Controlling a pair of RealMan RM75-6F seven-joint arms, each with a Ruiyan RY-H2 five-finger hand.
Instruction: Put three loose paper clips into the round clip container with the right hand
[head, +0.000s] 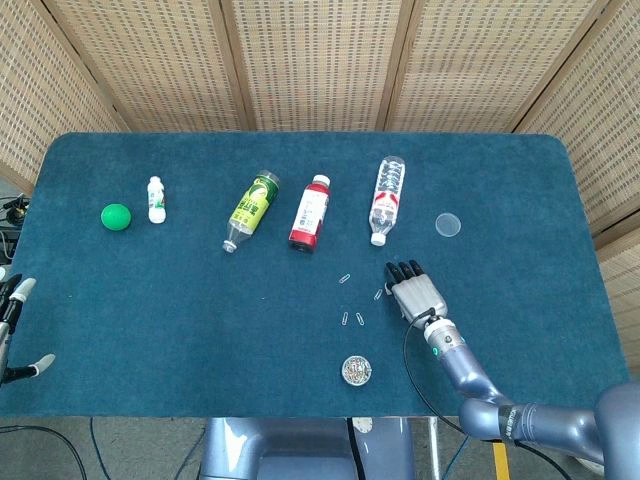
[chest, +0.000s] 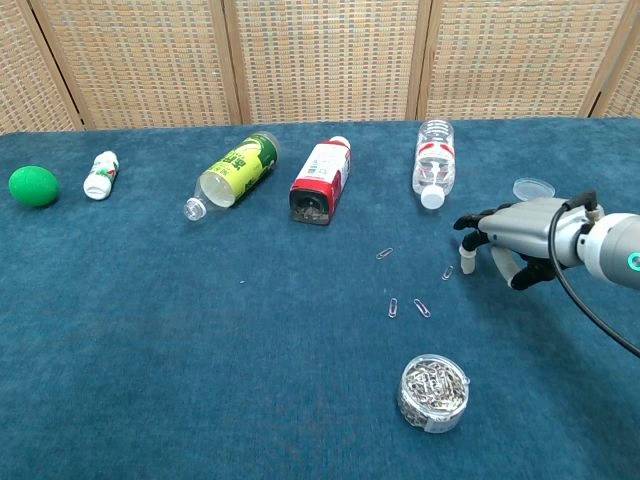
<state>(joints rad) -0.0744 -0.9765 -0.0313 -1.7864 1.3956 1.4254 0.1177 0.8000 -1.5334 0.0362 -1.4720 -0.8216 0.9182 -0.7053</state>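
Four loose silver wire paper clips on the dark blue felt table (head: 150, 300): one farthest back (chest: 384, 253), a pair side by side (chest: 393, 307) (chest: 422, 308) nearer the front, and one (chest: 447, 272) just beside the right hand (chest: 510, 235), touching nothing. Right hand low over the cloth, palm down, fingers apart and slightly curled, nothing held; placed so, probably, to bring thumb and a fingertip onto that nearest clip, though contact not made from what the chest view shows. Round clear plastic clip container (chest: 434, 392) upright near the front edge, lid off, already heaped with clips; open top facing up, so a drop from above should do. Its likely lid, a small clear disc (head: 448, 224), lying well apart at the right rear. Left hand (head: 12, 325) at the far left edge, off the table, fingers spread, idle, as the task wants the right alone. Lying on their sides across the back: clear water bottle (chest: 433, 160), red-labelled bottle (chest: 320, 182), green-yellow bottle (chest: 235, 171), small white bottle (chest: 101, 173), green ball (chest: 34, 186); mere clutter, judged irrelevant. Flat thin wire on nap: hard to pinch, likely to slip.
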